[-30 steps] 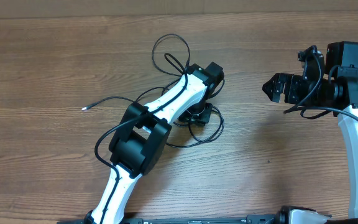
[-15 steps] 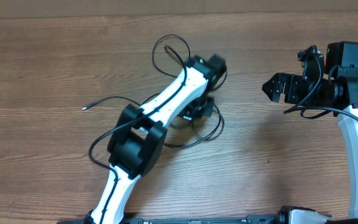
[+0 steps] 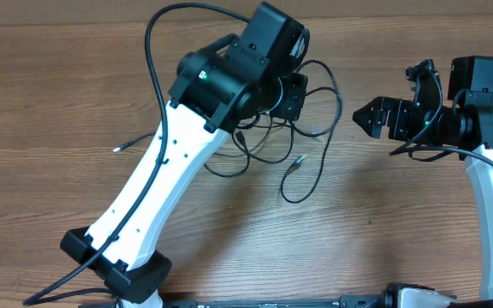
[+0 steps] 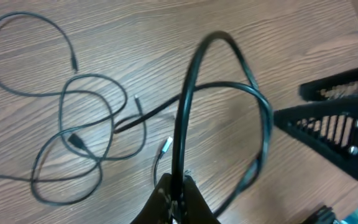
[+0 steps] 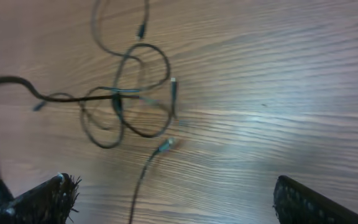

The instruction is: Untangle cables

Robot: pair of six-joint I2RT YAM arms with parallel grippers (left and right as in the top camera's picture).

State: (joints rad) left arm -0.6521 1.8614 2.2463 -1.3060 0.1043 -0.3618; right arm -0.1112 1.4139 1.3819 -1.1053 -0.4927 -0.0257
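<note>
The cables (image 3: 315, 137) are thin black cords in loose loops on the wooden table, just right of centre. One plug end (image 3: 298, 160) lies near the middle and another tip (image 3: 116, 149) reaches far left. My left gripper (image 3: 291, 96) is raised above them, shut on one cable (image 4: 188, 93); in the left wrist view that cord rises from my left gripper (image 4: 176, 190) into a tall loop, while other loops (image 4: 73, 130) lie slack on the wood. My right gripper (image 3: 362, 117) hangs open to the right of the cables (image 5: 123, 99), its fingers (image 5: 42, 199) wide apart with nothing between them.
The left arm's thick black wiring (image 3: 154, 43) arches over the table's back left. The left arm's white link (image 3: 157, 180) crosses the middle-left diagonally. The right arm (image 3: 486, 171) stands along the right edge. The table's back edge (image 3: 75, 24) runs along the top.
My left gripper has shut on a cable and lifted up and back to the right, dragging the bundle that way and spreading its loops. The right arm has hardly moved.
</note>
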